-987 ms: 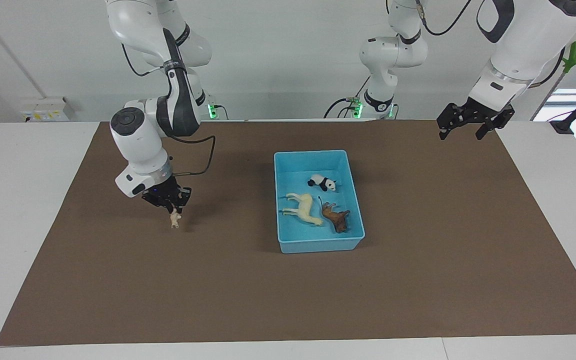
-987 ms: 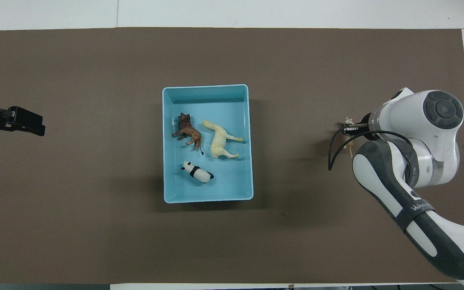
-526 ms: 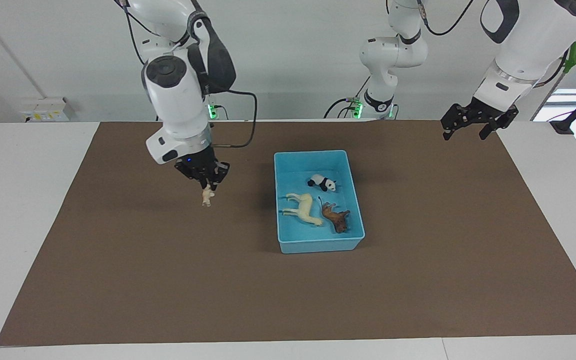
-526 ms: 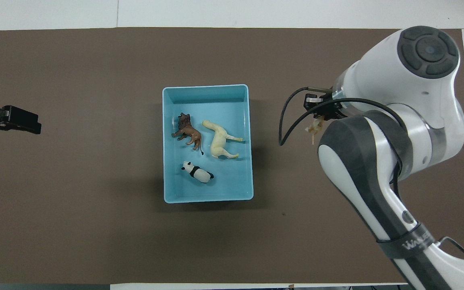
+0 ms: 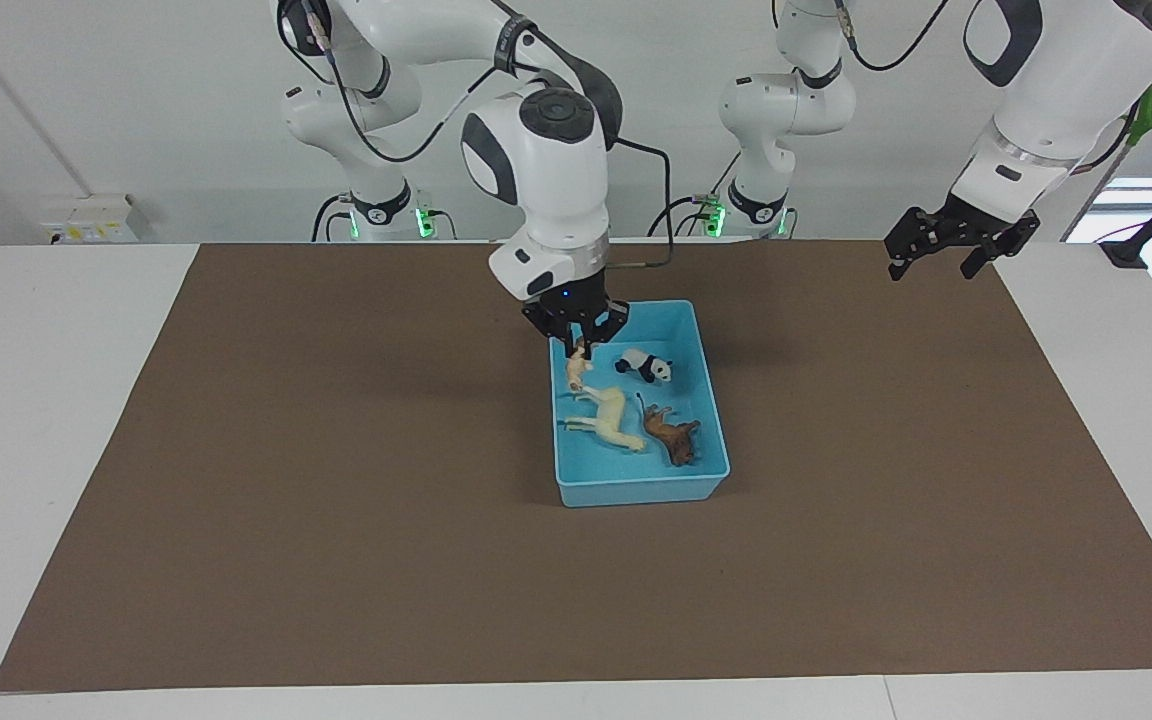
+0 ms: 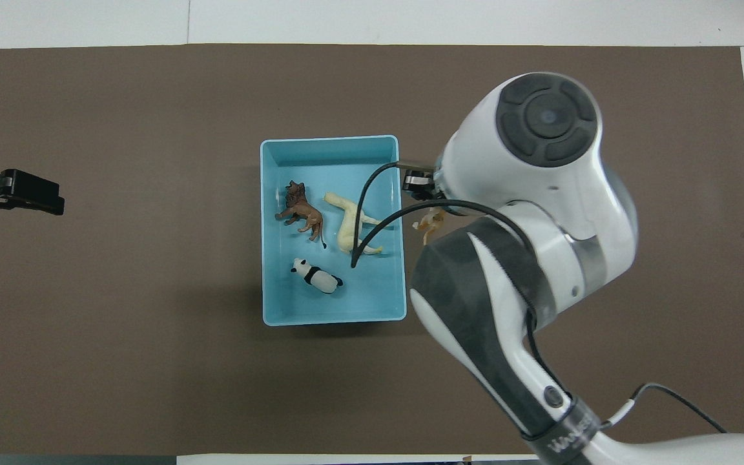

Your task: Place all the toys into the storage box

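My right gripper (image 5: 577, 347) is shut on the tan spotted cat (image 5: 576, 370), which hangs in the air over the rim of the light blue storage box (image 5: 626, 493) on the side toward the right arm's end. In the overhead view the cat (image 6: 429, 223) shows just under the arm's wrist, beside the box (image 6: 333, 318). Three toys lie in the box: the panda (image 5: 646, 365), the cream horse (image 5: 606, 418) and the brown lion (image 5: 671, 435). My left gripper (image 5: 929, 268) waits open, raised over the middle of the mat's edge at the left arm's end.
A brown mat (image 5: 336, 560) covers most of the white table (image 5: 36, 400). The right arm's bulky wrist (image 6: 540, 168) and forearm hide the mat beside the box in the overhead view.
The right arm has carried the cat up off the mat and across from the right arm's end to the box's rim. The left gripper has stayed in place.
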Motion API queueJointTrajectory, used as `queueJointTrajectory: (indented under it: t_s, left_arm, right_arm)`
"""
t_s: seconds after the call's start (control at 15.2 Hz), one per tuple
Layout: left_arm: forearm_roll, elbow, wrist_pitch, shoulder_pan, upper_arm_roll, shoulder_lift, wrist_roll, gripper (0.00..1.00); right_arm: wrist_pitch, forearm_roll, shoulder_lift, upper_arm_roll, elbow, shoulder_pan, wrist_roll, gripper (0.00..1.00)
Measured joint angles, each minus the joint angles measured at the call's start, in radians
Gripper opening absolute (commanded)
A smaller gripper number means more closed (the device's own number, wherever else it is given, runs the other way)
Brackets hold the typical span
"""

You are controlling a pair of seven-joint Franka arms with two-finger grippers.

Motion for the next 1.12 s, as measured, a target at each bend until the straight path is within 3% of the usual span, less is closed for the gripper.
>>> queueJointTrajectory:
  t_s: [0.26,0.66,0.72,0.79,0.92,0.99,1.12]
  left_arm:
    - [0.0,0.0,0.0,0.0,0.0,0.0,0.0,1.0]
    - [0.0,0.0,0.0,0.0,0.0,0.0,0.0,1.0]
    - [0.0,0.0,0.0,0.0,0.0,0.0,0.0,1.0]
    - [0.0,0.0,0.0,0.0,0.0,0.0,0.0,1.0]
    - [0.0,0.0,0.0,0.0,0.0,0.0,0.0,1.0]
    - [0.0,0.0,0.0,0.0,0.0,0.0,0.0,1.0]
    - [0.0,0.0,0.0,0.0,0.0,0.0,0.0,1.0]
  right_arm:
    - [0.044,-0.037,0.166,-0.017,0.147,0.041,0.006,0.0]
    - [0.115,-0.044,0.24,-0.021,0.172,0.1,0.006,0.0]
    - [0.115,-0.056,0.245,-0.021,0.172,0.11,0.006,0.12]
    - [0.115,-0.07,0.251,-0.021,0.172,0.118,0.006,0.37]
    - [0.116,-0.079,0.258,-0.021,0.172,0.128,0.006,0.55]
    - [0.12,-0.08,0.26,-0.022,0.172,0.127,0.006,0.6]
    - [0.124,-0.081,0.261,-0.025,0.172,0.123,0.006,0.61]
